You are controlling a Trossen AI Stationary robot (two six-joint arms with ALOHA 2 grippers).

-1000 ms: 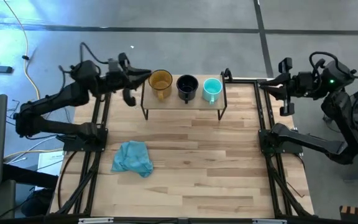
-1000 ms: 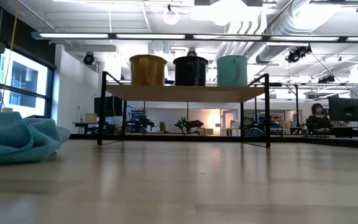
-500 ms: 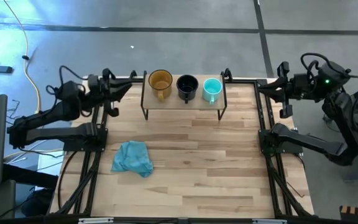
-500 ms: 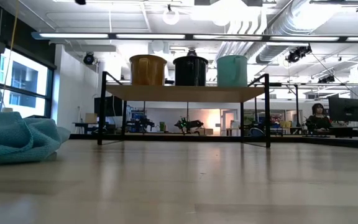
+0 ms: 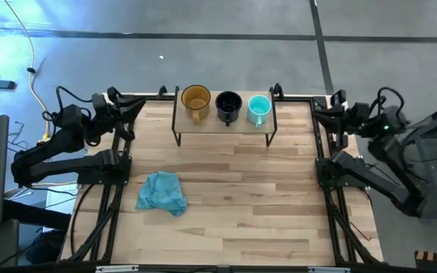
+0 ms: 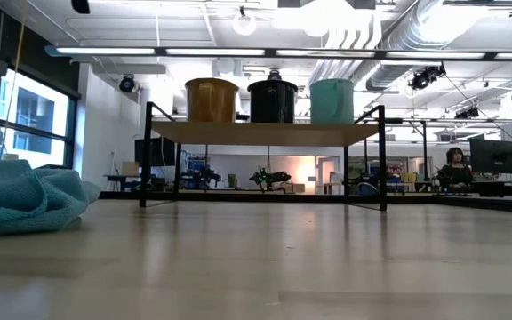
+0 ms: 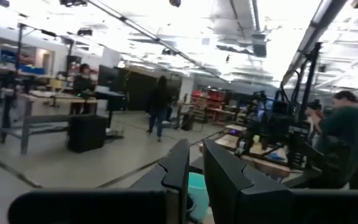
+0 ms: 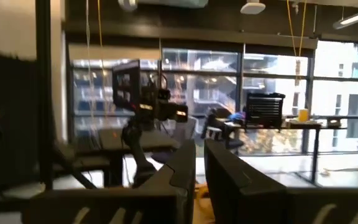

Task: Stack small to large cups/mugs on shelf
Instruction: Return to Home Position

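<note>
Mugs (image 5: 228, 104) line the shelf (image 5: 222, 126) widest to smallest, so the stacking looks done; left gripper (image 5: 131, 112) and right gripper (image 5: 326, 115), fingers closed on nothing, sit by the desk's (image 5: 226, 197) far corners.

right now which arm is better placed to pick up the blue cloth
Left, likely: the blue cloth lies left of centre on the table, nearer the left claw; the right claw waits at the right edge.

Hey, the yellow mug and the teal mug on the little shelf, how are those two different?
Colour: the yellow mug is amber, the teal mug blue-green.
Size: the yellow mug is wider than the teal mug.
Place: in the high view the yellow mug stands at the shelf's left end and the teal mug at its right end, with the black mug between them.
Both stand upright, mouths up.
</note>
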